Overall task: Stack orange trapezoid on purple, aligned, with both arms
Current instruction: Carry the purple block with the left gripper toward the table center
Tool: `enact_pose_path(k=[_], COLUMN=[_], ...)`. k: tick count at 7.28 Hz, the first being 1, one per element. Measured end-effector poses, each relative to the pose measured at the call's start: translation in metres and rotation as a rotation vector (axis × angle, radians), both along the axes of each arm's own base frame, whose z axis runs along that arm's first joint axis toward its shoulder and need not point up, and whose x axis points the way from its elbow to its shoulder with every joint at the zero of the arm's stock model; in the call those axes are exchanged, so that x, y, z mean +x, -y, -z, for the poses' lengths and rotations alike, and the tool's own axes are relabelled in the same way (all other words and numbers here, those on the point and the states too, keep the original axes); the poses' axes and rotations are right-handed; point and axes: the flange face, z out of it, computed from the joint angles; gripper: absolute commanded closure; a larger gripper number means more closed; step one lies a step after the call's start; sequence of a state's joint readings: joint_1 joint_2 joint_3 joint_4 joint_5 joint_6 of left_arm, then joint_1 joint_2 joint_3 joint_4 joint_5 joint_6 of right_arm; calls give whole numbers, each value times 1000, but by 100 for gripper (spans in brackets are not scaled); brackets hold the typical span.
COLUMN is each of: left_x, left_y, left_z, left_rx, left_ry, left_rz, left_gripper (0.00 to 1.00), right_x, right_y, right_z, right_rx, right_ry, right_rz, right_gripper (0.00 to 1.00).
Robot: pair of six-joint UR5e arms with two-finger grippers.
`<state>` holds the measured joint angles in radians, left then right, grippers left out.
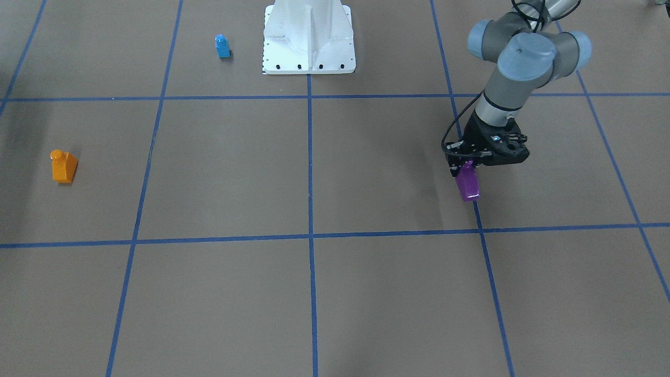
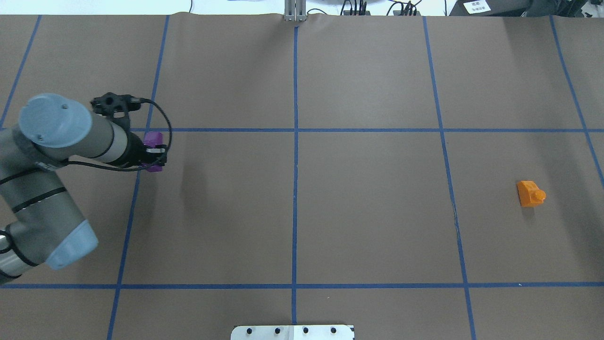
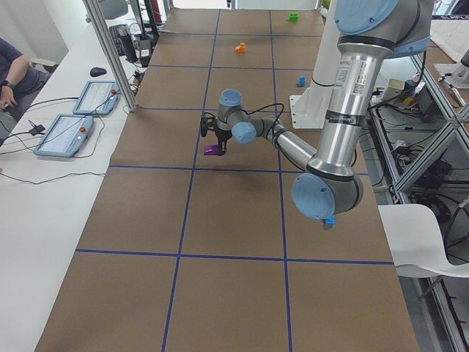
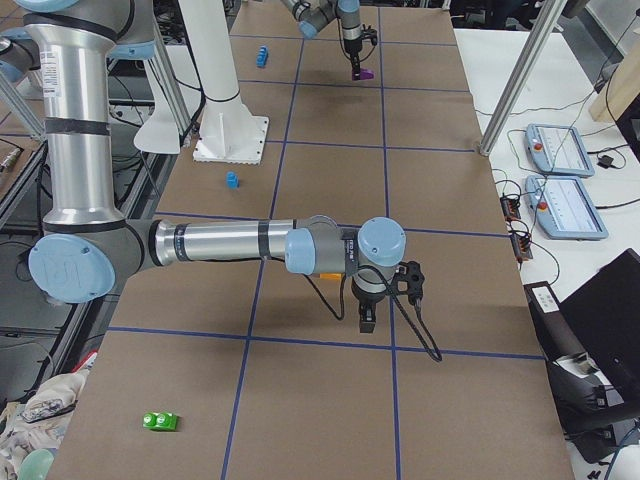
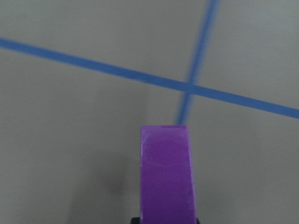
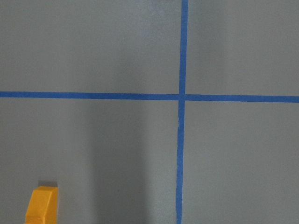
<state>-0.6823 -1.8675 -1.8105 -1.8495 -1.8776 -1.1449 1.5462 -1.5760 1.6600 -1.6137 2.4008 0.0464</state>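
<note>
The purple block hangs in my left gripper, which is shut on it, low over the table near a blue tape crossing. It also shows in the overhead view and fills the bottom of the left wrist view. The orange trapezoid lies alone on the right side of the table, stud up. Its edge shows at the bottom left of the right wrist view. My right gripper shows only in the exterior right view, pointing down near the orange trapezoid; I cannot tell if it is open.
A small blue single-stud block stands beside the white robot base. A green block lies at the table's right end. Blue tape lines grid the brown table. Tablets and an operator sit beyond the table's far edge.
</note>
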Motion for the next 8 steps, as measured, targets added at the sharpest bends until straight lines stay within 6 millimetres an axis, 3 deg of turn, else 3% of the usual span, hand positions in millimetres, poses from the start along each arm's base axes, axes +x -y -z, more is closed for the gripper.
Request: enact_pose_path(k=[2,3,4,6,8], left_x=[76,109,140,191,228], left_y=[-1,2,9,31,39], left_z=[118,161,178,181,199], left_rx=[163,221,264,333,336], left_ry=[79,109,114,92,89], left_rz=[-121,-159,-189,-226,-248], left_gripper=[100,100,100,100,100], right_x=[0,-1,-1,-1,-2], right_y=[6,12,14,16,17], right_z=[12,21,26,29,31], right_rx=[-16,-12,-8,-18,-41], right_ry=[3,7,9,9,12], right_rz=[-37,-49,-53,-67,-91], right_gripper=[0,0,0,0,0])
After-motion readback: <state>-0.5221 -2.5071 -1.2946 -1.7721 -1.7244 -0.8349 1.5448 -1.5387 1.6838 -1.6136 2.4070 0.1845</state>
